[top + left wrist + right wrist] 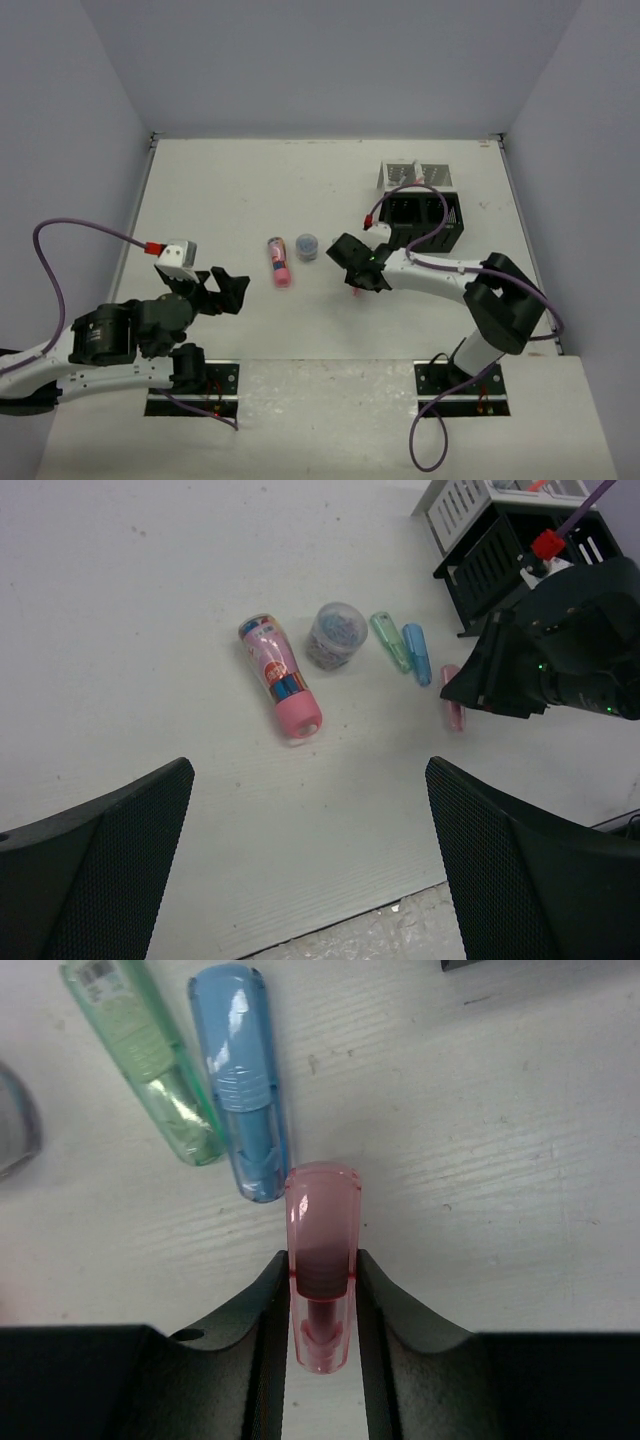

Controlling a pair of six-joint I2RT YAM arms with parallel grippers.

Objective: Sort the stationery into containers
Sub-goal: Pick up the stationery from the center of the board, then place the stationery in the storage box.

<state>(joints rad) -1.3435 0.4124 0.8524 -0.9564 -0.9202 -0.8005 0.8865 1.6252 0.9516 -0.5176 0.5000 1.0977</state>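
My right gripper is shut on a stubby pink marker, its fingers pressed on both sides low over the table; the marker also shows in the left wrist view. A blue marker and a green marker lie just beyond it. A larger pink tube and a round grey-blue pot lie left of them. The black organiser and the white organiser stand behind the right gripper. My left gripper is open and empty, near the pink tube.
The white organiser holds some items. The table's near edge runs under my left gripper. Grey walls close the table at the back and sides.
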